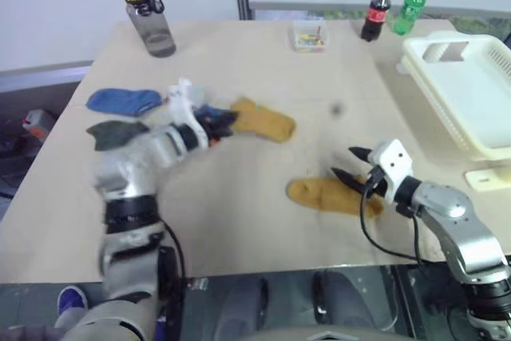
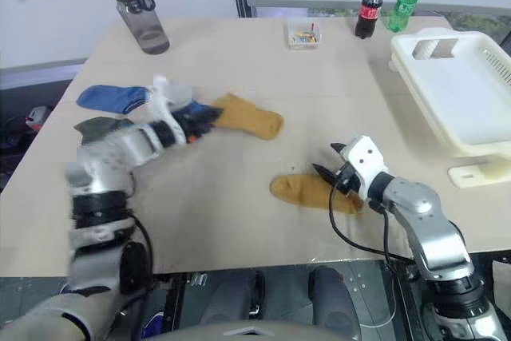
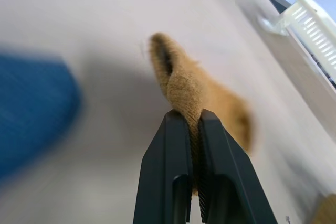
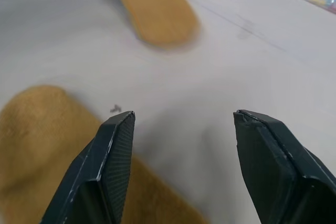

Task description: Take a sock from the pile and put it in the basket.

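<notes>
My left gripper [image 1: 222,124] is shut on one end of a mustard yellow sock [image 1: 265,120]. In the left wrist view its fingers [image 3: 176,145] pinch the knit fabric of that sock [image 3: 184,85], and the rest trails away over the table. Beside it lies the pile, with a blue sock [image 1: 124,101] and a dark grey-green sock [image 1: 116,133]. My right gripper [image 1: 345,163] stands open just over a second mustard sock [image 1: 327,195], with nothing between its fingers [image 4: 118,145]. The cream-white basket [image 1: 435,93] sits at the far right of the table.
A dark water bottle [image 1: 148,15] stands at the back left. At the back are a small clear box [image 1: 309,36], a cola bottle [image 1: 376,12] and a green bottle [image 1: 410,5]. A white plastic piece [image 1: 489,177] lies by the basket's near corner.
</notes>
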Controlling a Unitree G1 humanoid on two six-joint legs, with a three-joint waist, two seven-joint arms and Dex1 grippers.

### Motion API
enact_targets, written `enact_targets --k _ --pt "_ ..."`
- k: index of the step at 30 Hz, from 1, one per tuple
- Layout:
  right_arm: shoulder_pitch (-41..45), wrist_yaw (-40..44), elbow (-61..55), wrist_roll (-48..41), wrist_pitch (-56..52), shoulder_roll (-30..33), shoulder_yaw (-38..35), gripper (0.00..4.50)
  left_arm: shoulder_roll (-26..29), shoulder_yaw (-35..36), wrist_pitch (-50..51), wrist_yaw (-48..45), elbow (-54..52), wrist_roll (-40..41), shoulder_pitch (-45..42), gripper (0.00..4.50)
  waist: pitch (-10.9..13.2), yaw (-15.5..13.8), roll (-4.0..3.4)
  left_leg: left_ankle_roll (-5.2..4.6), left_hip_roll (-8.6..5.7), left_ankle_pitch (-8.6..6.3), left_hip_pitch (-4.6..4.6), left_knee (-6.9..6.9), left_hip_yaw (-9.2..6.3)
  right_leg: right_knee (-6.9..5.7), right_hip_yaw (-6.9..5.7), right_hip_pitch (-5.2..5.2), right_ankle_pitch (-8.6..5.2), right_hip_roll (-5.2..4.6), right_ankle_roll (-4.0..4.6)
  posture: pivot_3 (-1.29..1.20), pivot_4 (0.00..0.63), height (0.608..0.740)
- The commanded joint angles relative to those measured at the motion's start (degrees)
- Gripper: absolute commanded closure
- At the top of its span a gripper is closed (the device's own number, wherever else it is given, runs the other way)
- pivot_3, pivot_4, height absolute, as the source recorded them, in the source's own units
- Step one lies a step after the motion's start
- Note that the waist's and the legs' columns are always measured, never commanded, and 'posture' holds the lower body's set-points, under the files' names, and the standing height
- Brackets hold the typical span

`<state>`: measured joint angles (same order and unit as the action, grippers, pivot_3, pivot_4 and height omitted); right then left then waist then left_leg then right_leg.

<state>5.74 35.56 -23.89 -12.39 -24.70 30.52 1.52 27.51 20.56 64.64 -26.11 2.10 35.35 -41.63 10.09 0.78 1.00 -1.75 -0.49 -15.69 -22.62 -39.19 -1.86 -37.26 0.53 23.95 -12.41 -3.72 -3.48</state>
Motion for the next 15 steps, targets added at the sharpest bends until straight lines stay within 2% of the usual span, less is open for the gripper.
enact_targets --k 1,5,10,13,15 --pt "-0.77 -0.76 -4.83 -1.6 -0.44 0.63 -2.98 1.42 2.44 0.38 7.87 -1.42 -3.68 6.05 -7.89 4.41 0.01 -0.45 0.04 0.0 -0.02 0.0 -0.01 -0.01 -0.03 0.0 -0.03 -0.02 0.0 -0.02 0.0 0.0 0.15 0.74" --pt "-1.77 -2.18 -6.19 -1.84 -1.56 0.54 -4.39 1.42 1.43 -12.42 11.81 -1.2 -5.6 3.3 -10.94 4.41 -0.03 -1.27 -0.02 0.03 -0.11 0.01 0.04 -0.03 -0.16 0.25 -0.19 -0.28 0.0 -0.1 -0.03 0.0 0.15 0.74" --pt "-5.15 -4.99 -8.27 -0.55 -2.57 0.66 -6.1 1.42 -11.55 -29.44 1.52 2.07 -1.5 -5.52 -5.4 4.41 -0.02 -1.53 -0.01 0.24 -0.17 0.14 0.0 0.04 -0.11 0.31 -0.13 -0.26 0.0 -0.16 -0.03 0.0 0.15 0.74" --pt "-7.39 -6.64 -11.13 -0.8 -4.36 0.58 -7.44 1.42 -19.55 -31.81 -1.5 2.51 6.8 -7.46 -4.95 4.41 0.01 -1.38 0.01 0.24 -0.16 0.14 -0.15 0.04 -0.06 0.3 -0.08 -0.09 0.01 -0.15 -0.02 0.0 0.15 0.74" --pt "-8.79 -7.74 -12.73 -1.19 -5.74 0.27 -8.31 1.42 -22.83 -34.24 -5.68 2.65 10.43 -10.25 -5.29 3.75 0.01 -1.35 0.01 0.21 -0.15 0.13 -0.16 0.05 -0.04 0.29 -0.06 -0.04 0.0 -0.11 -0.02 0.0 0.15 0.74"
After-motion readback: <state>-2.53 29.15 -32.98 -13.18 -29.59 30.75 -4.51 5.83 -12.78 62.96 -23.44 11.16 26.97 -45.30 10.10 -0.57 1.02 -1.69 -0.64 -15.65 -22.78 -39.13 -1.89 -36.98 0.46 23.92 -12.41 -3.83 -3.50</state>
